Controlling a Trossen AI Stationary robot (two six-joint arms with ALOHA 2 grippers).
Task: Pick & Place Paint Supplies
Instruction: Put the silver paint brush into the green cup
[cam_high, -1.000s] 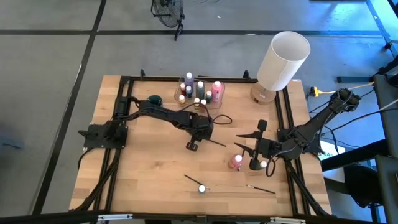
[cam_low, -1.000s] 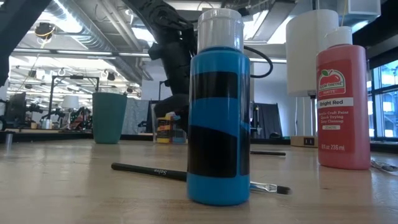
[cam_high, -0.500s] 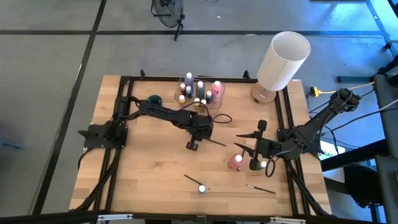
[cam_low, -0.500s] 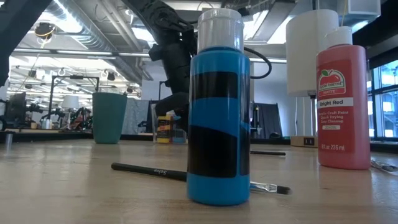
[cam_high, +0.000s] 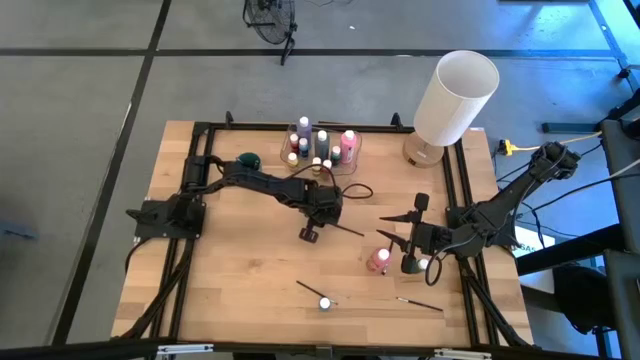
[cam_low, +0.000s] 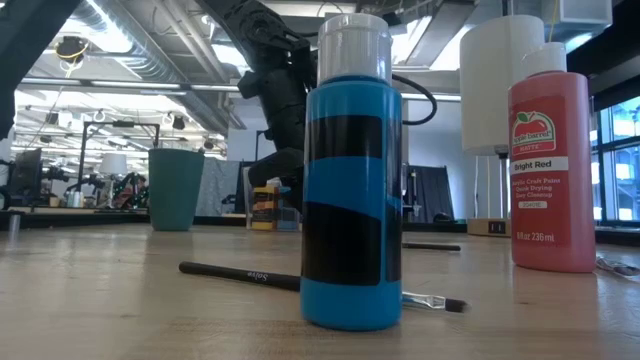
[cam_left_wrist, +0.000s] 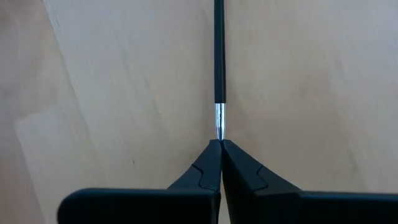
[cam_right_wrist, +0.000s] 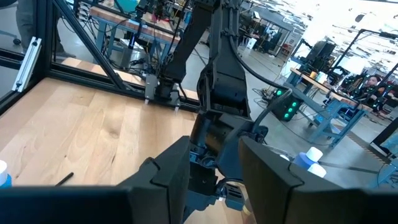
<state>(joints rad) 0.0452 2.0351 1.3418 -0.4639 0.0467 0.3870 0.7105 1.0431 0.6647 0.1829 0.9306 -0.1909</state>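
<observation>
The left gripper (cam_high: 312, 233) is low over the middle of the table (cam_high: 230, 290), and its two fingers (cam_left_wrist: 208, 171) are pressed together on the tip of a thin paintbrush (cam_left_wrist: 219, 59). This brush has a black handle w/ a short silver ferrule; the bristle end is hidden between the fingers. In the high view the brush lies flat on the wood, stretching from the gripper toward the right arm.

The right gripper (cam_high: 410, 262) is near the table's right side, held up much higher than a red paint bottle (cam_high: 380, 260). Its fingers (cam_right_wrist: 168, 171) stand apart w/ a gap between them and nothing in it.

The red bottle has a pale cap and a label reading "Bright Red". A blue bottle (cam_low: 352, 190) w/ a black label and a white cap stands at the front, and a 2nd black brush (cam_low: 260, 277) lies behind it. A 3rd thin brush (cam_high: 418, 302) lies nearer the front right.

At the back edge, approx. 8 small bottles (cam_high: 322, 148) (pink, lilac, others) stand close together in a clear container (cam_high: 355, 150). A white cylinder (cam_high: 455, 97) stands at the back right corner.
</observation>
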